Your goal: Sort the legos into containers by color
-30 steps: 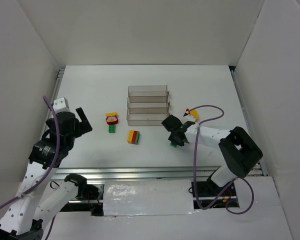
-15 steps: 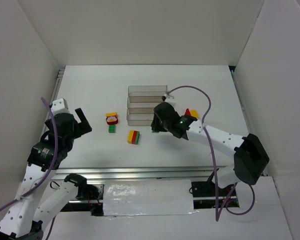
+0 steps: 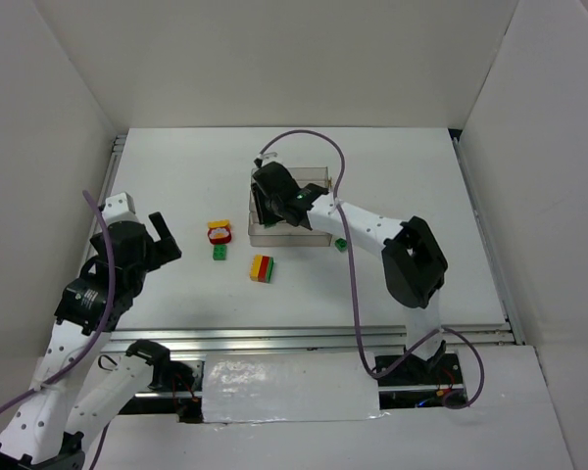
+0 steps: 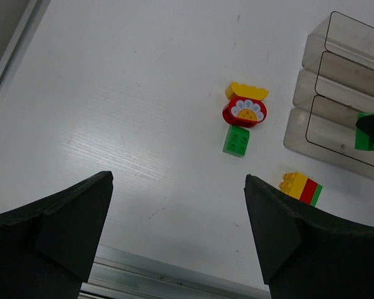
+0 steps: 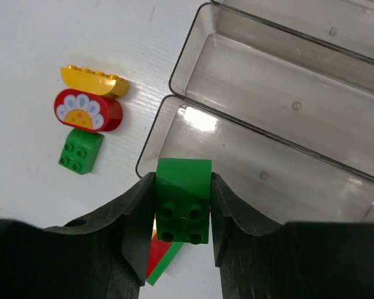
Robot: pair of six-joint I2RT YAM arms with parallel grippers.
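Right pincer [image 5: 183, 208]: pinching a green brick [image 5: 183, 187] between both fingers, studs facing the wrist camera.
Held brick's place: over the left end of the nearest trough of the containers [image 5: 280, 81]. It looks above the rim rather than down inside, though the view does not settle this.
Containers: three clear troughs joined side by side on the desk [image 3: 176, 176].
Left pincer [image 4: 177, 180]: spread wide with nothing between the fingers, above the desk and well apart from the bricks.
Cluster left of the tray: yellow arch [image 5: 92, 80], red flower brick [image 5: 87, 111] and small green brick [image 5: 81, 151] in a row, close together.
Striped stack [image 3: 263, 268]: yellow, red and green joined, lying near the tray's front.
Loose green piece [image 3: 341, 244]: on the desk by the tray's right front corner.
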